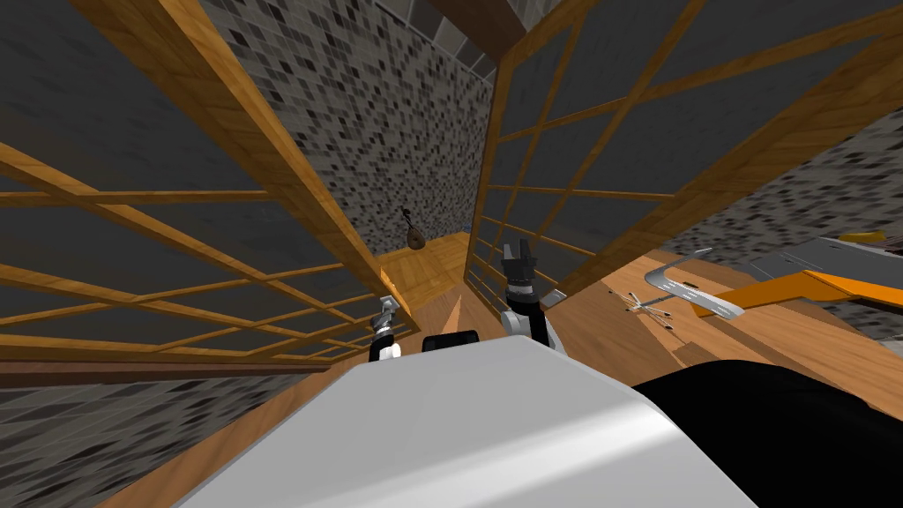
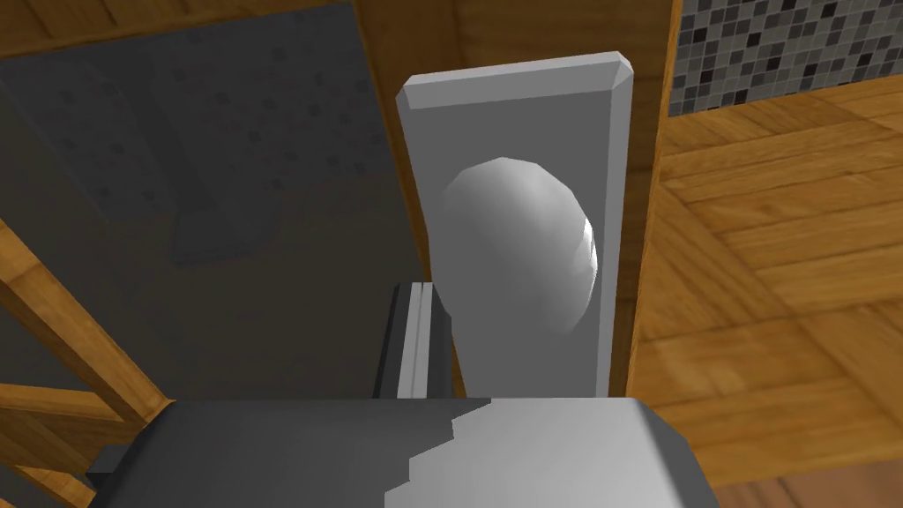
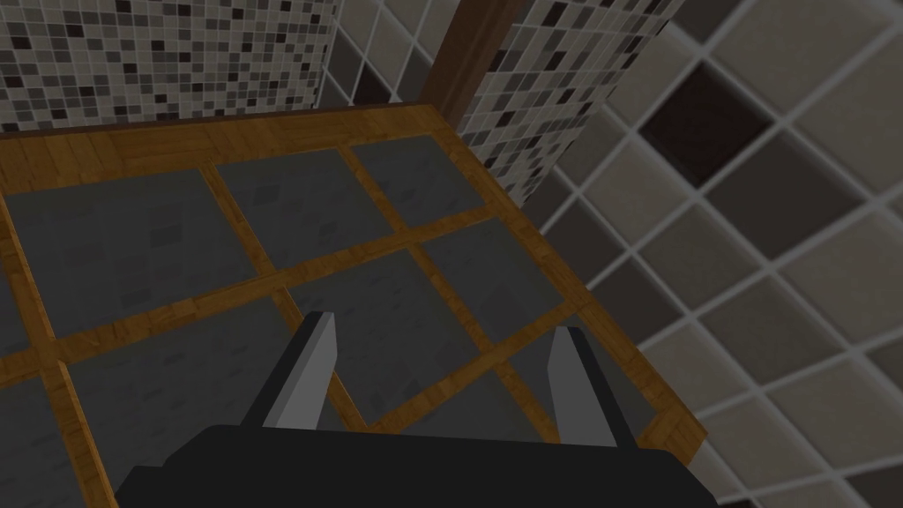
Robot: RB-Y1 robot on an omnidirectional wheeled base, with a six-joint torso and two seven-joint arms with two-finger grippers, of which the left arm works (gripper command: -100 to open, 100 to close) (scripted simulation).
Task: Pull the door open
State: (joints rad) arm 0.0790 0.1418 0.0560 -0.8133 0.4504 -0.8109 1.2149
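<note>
The door (image 1: 176, 238) is a wooden frame with dark glass panes, swung out on my left. On its free edge is a grey plate (image 2: 529, 115) bearing a rounded grey knob (image 2: 520, 238). My left gripper (image 2: 504, 295) is at this knob, small in the head view (image 1: 385, 310). Both fingers are shut together at the left of the knob. My right gripper (image 1: 520, 256) is raised in front of a second paned panel (image 1: 582, 141). It stands open (image 3: 441, 375) with nothing between its fingers.
Between the two panels, a gap opens onto wooden floor (image 1: 432, 265) and a mosaic-tiled wall (image 1: 379, 123), with a small stringed instrument (image 1: 413, 235) leaning there. An orange and grey object (image 1: 794, 287) lies on the floor at my right, beside a black area (image 1: 776, 423).
</note>
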